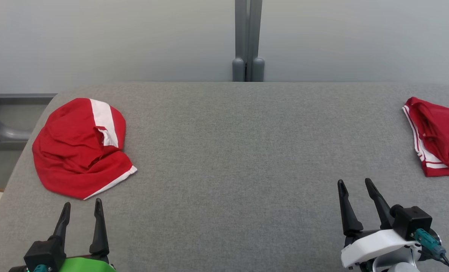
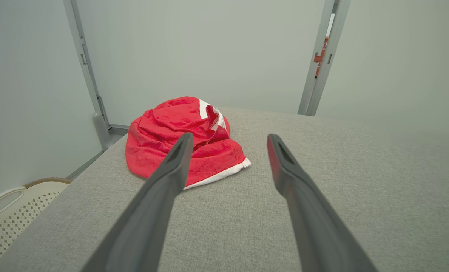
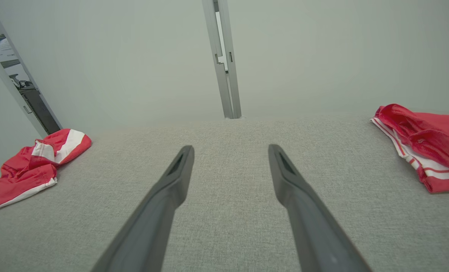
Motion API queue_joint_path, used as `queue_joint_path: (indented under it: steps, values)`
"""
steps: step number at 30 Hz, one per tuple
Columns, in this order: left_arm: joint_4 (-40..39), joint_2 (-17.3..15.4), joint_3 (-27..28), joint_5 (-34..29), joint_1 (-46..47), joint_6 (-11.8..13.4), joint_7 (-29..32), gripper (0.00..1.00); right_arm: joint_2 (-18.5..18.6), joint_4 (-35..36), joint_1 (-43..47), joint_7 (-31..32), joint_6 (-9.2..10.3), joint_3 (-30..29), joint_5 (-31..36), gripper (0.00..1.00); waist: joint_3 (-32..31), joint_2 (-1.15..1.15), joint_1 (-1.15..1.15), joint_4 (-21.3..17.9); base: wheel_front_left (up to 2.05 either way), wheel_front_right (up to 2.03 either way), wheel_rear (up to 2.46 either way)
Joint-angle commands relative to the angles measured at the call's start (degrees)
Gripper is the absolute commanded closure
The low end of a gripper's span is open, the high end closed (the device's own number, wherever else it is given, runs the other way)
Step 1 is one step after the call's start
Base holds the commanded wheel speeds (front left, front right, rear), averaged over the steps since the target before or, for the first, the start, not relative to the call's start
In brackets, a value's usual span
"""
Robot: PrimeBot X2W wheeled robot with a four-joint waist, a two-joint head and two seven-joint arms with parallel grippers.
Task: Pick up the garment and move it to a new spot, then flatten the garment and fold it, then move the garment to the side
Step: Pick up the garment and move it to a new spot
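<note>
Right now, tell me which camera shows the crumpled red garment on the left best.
Head view: the crumpled garment lies whole and uncovered on the table. The left wrist view is closer, but the left end effector overlaps its near edge. The right wrist view shows it small, at the far left.
</note>
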State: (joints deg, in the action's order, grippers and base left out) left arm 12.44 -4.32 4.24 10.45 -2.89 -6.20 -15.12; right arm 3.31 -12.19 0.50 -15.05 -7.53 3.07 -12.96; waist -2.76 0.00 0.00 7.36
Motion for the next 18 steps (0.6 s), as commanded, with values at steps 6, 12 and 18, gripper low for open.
queue_joint_path:
  steps: [6,12,18]
  values:
    - [0.16,-0.92,0.57,-0.01,0.36,0.44,0.00,0.00,-0.10,-0.25,0.48,-0.16,0.10,0.42,0.13,0.00,-0.10,0.00,0.00,4.98,0.00,0.00,0.00]
    - [0.13,-1.60,1.13,0.31,-0.04,0.74,0.00,0.00,-0.21,-0.55,0.32,-0.16,0.10,0.74,-0.11,0.00,-0.29,0.00,0.00,8.64,0.00,0.00,0.00]
    - [-0.20,-1.95,1.34,0.59,-0.48,1.13,0.01,0.00,-0.31,-0.93,0.09,-0.16,0.10,1.16,-0.25,0.00,-0.43,0.00,0.00,12.07,0.00,0.00,0.00]
